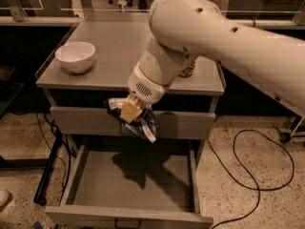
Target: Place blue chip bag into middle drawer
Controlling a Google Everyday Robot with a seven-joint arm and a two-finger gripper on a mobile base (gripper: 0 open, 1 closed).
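My gripper [132, 112] is shut on the blue chip bag [139, 123], a crumpled dark blue foil bag with white patches that hangs below the tan fingers [130, 110]. The bag hangs in the air in front of the closed upper drawer [176, 124] and above the back of the middle drawer [133, 185]. The middle drawer is pulled out wide, with a flat grey floor and low sides, and the bag's shadow falls on its floor. My large white arm [209, 37] reaches in from the upper right.
A white bowl [75, 56] stands on the cabinet top [114, 42] at the left. A gold-brown drink can [187, 70] is mostly hidden behind my arm. A black cable [248, 175] lies on the speckled floor at the right. Dark table legs stand at the left.
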